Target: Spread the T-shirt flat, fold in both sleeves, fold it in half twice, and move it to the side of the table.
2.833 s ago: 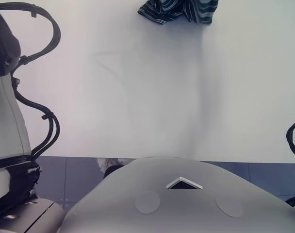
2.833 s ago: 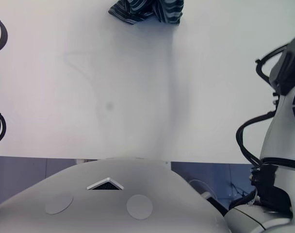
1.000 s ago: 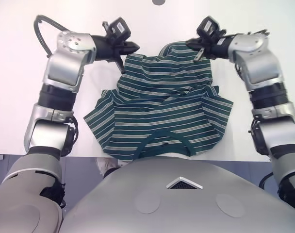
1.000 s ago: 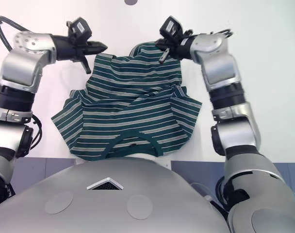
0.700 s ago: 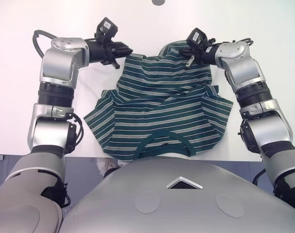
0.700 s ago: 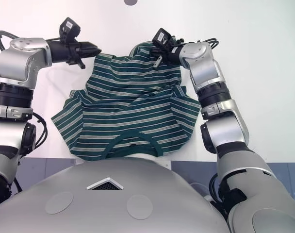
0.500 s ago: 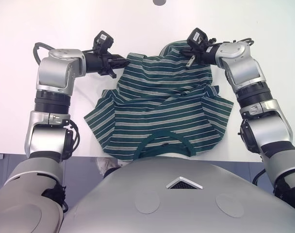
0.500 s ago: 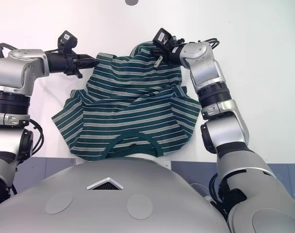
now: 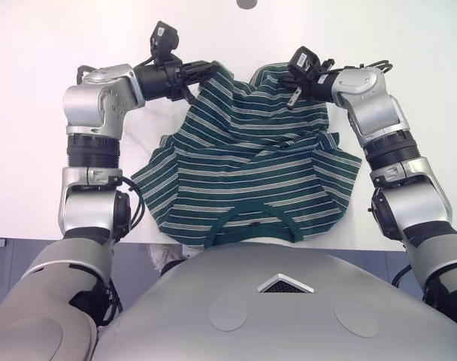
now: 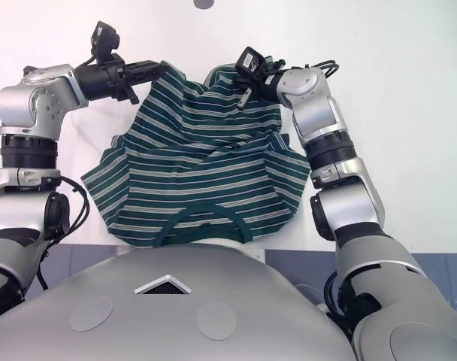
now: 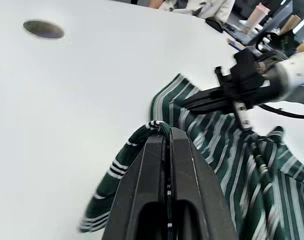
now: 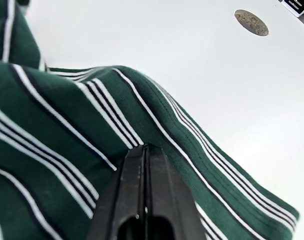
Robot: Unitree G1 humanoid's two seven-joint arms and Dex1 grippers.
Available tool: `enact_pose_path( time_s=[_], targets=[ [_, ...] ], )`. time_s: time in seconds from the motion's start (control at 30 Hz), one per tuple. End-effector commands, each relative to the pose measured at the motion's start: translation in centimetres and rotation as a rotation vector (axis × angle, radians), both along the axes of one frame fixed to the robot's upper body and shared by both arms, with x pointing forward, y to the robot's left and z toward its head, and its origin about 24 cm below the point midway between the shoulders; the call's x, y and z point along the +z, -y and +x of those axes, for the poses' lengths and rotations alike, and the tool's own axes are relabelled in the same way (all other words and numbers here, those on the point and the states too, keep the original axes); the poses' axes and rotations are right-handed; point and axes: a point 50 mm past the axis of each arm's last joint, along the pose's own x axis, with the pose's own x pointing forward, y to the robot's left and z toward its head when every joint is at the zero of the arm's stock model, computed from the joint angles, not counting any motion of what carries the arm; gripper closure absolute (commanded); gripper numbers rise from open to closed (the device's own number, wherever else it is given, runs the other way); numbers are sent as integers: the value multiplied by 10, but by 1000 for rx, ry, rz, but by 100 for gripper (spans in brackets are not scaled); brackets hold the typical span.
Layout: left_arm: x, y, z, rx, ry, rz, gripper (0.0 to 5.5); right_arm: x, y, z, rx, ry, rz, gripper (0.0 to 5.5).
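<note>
The T-shirt (image 9: 251, 180) lies rumpled mid-worktop (image 9: 409, 45), collar at the near edge. The left gripper (image 9: 206, 71) and right gripper (image 9: 279, 75) each have their jaws closed on a far hem corner, left and right, probably to stretch the cloth apart and flatten it.

One T-shirt (image 9: 251, 173); left tool (image 11: 168, 132), right tool (image 12: 143, 148): two; one table (image 9: 409, 45); one round spot (image 11: 43, 29), perhaps hole.

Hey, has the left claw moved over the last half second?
Yes. The left claw, shut on the T-shirt, has gone farther out across the table and rightward, nearer the dark round spot.
</note>
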Motion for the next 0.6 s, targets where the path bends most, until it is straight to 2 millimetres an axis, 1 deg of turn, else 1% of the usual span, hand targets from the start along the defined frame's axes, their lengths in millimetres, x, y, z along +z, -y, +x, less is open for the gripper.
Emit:
enact_pose_path(
  time_s=[0.03,0.1,0.13,0.2,0.27,0.4,0.43,0.47,0.5,0.53,0.6],
  targets=[
    [8,30,-34,-242,105,30,548,-17,8,-9,-28,-71,-45,550],
    [-4,36,-54,-378,129,158,548,-16,9,-9,-30,-70,-46,550],
    [-13,36,-54,-361,122,215,548,-17,9,-8,-30,-70,-48,550],
    [-25,26,-36,-205,126,303,548,-17,9,-9,-29,-70,-53,550],
    [-25,12,-17,-57,142,336,548,-18,9,-9,-30,-70,-57,550],
    [-15,-29,18,264,155,353,548,-19,14,-7,-51,-65,-75,550],
    [-16,-40,25,341,130,370,548,-19,14,-6,-55,-62,-75,550],
    [-23,-50,29,405,92,420,548,-18,13,-4,-60,-53,-73,550],
    [-31,-56,31,437,59,481,548,-16,12,-1,-70,-36,-66,550],
    [-37,-58,33,449,45,529,548,-14,12,1,-87,-14,-57,550],
    [-47,-55,39,473,27,571,548,-8,9,11,-117,76,-15,550]
  ],
)
